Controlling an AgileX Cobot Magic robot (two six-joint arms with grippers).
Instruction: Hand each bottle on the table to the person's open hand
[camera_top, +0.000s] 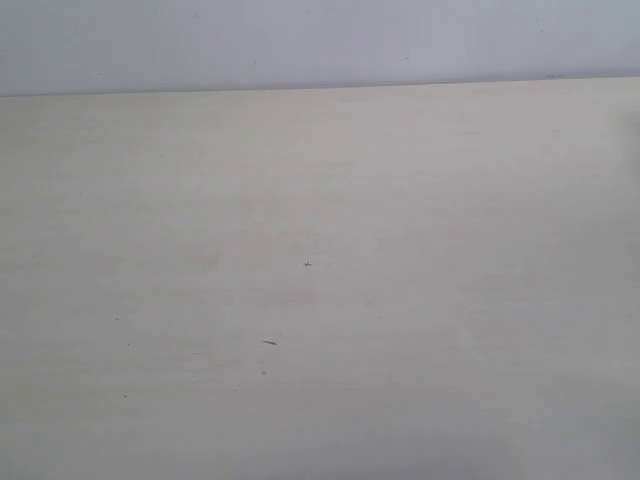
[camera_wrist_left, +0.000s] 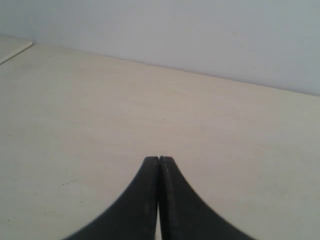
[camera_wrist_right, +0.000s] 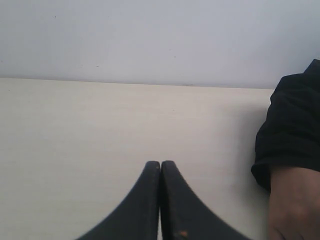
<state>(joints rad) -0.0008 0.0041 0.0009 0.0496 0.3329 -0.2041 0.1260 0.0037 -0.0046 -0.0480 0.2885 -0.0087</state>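
The pale beige table (camera_top: 320, 250) fills the exterior view, and no bottle shows in any view. Neither gripper appears in the exterior view. In the left wrist view my left gripper (camera_wrist_left: 159, 159) is shut, its two black fingers pressed together with nothing between them, over bare tabletop (camera_wrist_left: 100, 110). My right gripper (camera_wrist_right: 160, 163) is likewise shut and empty above the table (camera_wrist_right: 100, 125). A person's forearm (camera_wrist_right: 295, 205) in a dark sleeve (camera_wrist_right: 292, 130) rests at the side of the right wrist view; the hand itself is out of view.
A pale wall (camera_top: 320, 40) stands behind the table's far edge. A few tiny dark specks (camera_top: 268, 343) mark the tabletop. In the left wrist view a second pale surface (camera_wrist_left: 12, 47) shows at a corner beyond the table's edge.
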